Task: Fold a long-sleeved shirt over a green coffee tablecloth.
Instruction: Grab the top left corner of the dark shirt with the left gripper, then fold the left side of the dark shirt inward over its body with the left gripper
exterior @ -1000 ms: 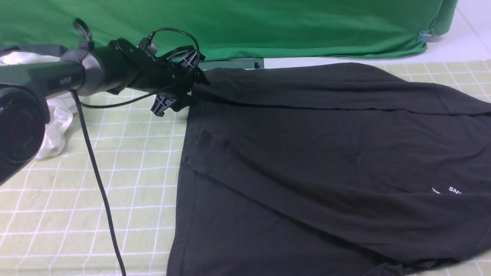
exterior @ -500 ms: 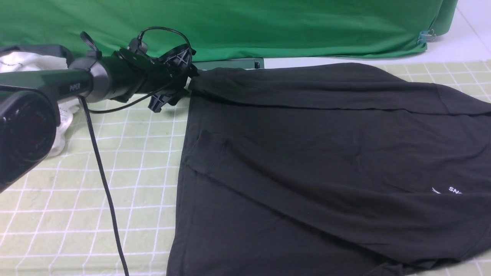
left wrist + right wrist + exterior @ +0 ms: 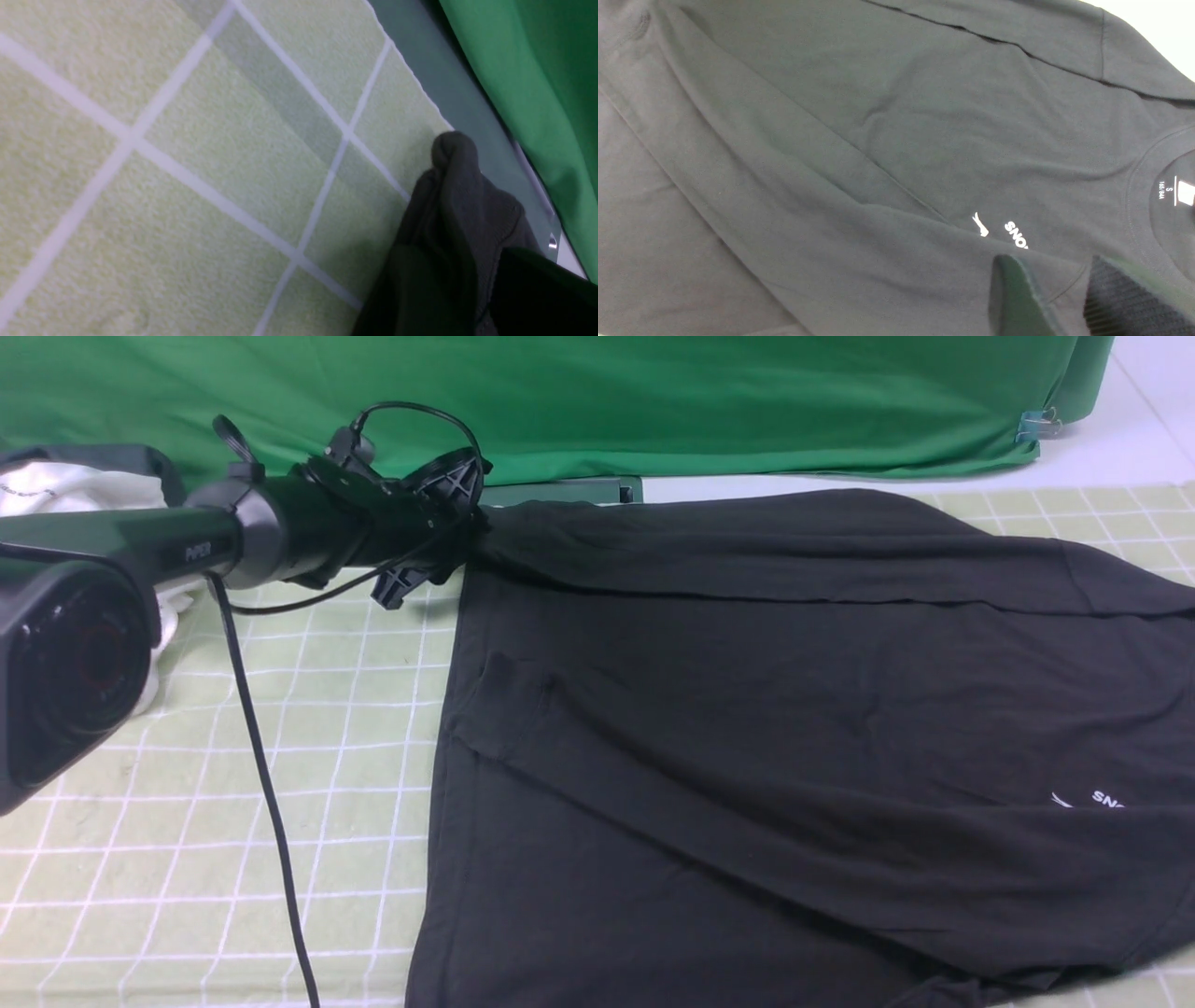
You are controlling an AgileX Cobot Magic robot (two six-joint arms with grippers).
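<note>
The black long-sleeved shirt (image 3: 794, 728) lies spread on the pale green grid tablecloth (image 3: 327, 709), part of its white print (image 3: 1088, 799) showing at the right. My left gripper (image 3: 467, 523) sits at the shirt's far left corner. In the left wrist view a bunched ribbed edge of the shirt (image 3: 455, 186) sticks out from between the dark fingers (image 3: 537, 289), which are still closing on it. My right gripper (image 3: 1059, 280) is outside the front view. Its fingers (image 3: 1013, 298) stand apart over the shirt (image 3: 831, 140) near the collar (image 3: 1139, 186) and print, flat fabric between them.
A white garment (image 3: 56, 485) lies at the far left behind the left arm. The arm's black cable (image 3: 271, 821) trails across the cloth toward the front edge. A bright green backdrop (image 3: 653, 401) hangs along the back, with a clip (image 3: 1032, 425) at its right end.
The left gripper has shifted a little back at the shirt's far corner and its jaws are closing on the fabric. The corner is drawn up slightly.
</note>
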